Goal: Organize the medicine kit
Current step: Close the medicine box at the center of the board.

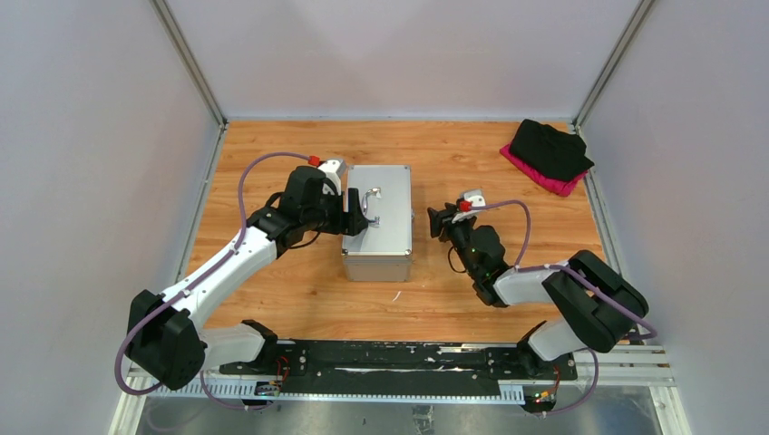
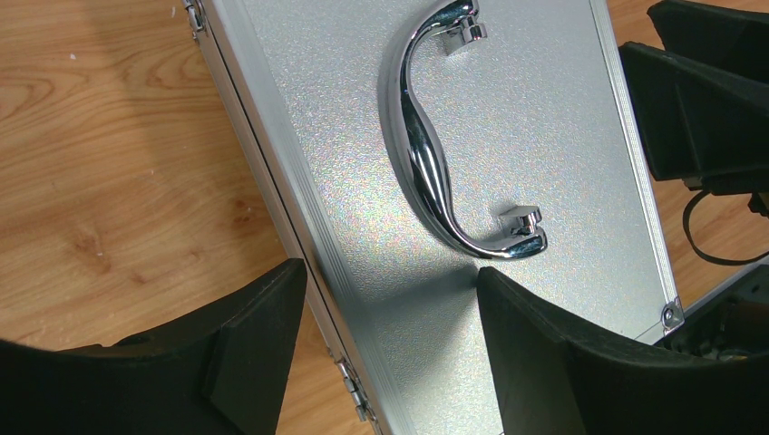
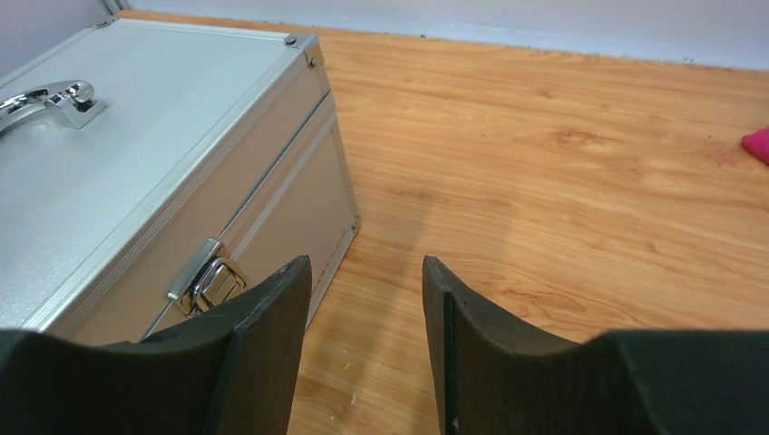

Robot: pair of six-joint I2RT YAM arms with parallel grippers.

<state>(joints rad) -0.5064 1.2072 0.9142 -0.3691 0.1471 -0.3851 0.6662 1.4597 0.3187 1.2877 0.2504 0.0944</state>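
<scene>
I have the medicine kit (image 1: 377, 222) standing in the middle of the wooden table (image 1: 453, 154), lid down, with its chrome handle (image 2: 419, 136) lying flat on top. My left gripper (image 2: 385, 281) hangs over the kit's left long edge with its jaws spread wide and nothing gripped. One finger is out over the bare wood and the other is over the lid, just short of the near end of the handle. I cannot tell whether either finger touches the metal. My right gripper (image 3: 367, 272) sits low on the kit's right side, near the latch (image 3: 207, 276) on that wall. Its jaws are partly apart and only floor shows between them. A bundle of black and pink cloth (image 1: 549, 154) lies at the far right corner, well apart from the case
</scene>
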